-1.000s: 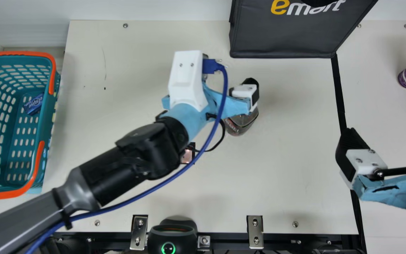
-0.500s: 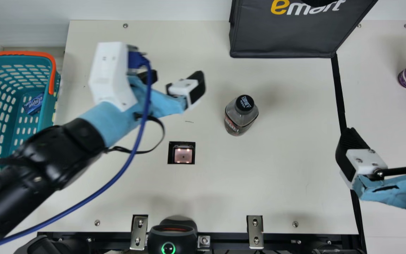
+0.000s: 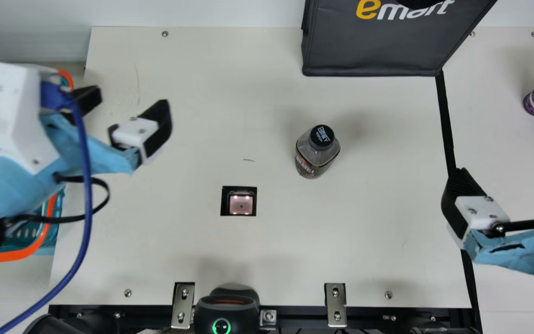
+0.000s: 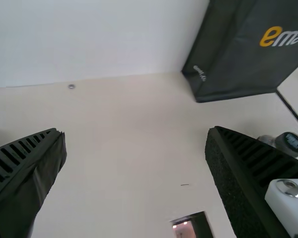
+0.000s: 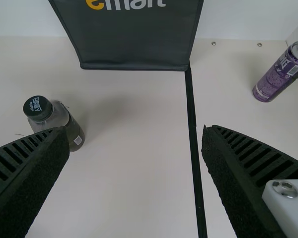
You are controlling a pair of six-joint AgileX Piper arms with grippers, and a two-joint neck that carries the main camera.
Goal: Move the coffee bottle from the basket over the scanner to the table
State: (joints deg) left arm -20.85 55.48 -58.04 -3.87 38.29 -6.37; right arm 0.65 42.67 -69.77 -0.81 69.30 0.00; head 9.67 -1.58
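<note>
The dark glass coffee bottle with the black cap [image 3: 312,160] is standing upright on the cream surface [image 3: 364,246], lying beyond the small black square scanner window [image 3: 240,204] on my right-hand side of it, and nothing is gripping it. My left gripper [image 3: 128,109] is hanging near the teal plastic basket with orange rims [image 3: 21,253], its fingers spreading wide around nothing. My right gripper [image 3: 505,178] is waiting well apart from the bottle, its fingers also gaping and holding nothing.

I'm judging the placing as done, so the remaining risks are mostly coming from my left arm. Its wrist is overhanging the basket, and it's high above the table, but dipping too soon could be knocking the rim. The thick blue cable [image 3: 87,204] and thin black strap [image 3: 104,199] are looping loosely, and either could be snagging an orange handle and dragging the basket. Sweeping either set of open fingers low across the middle could be toppling the bottle. I'm also having no way of telling whether the scan is registering; a missed read would be calling for another pass.
</note>
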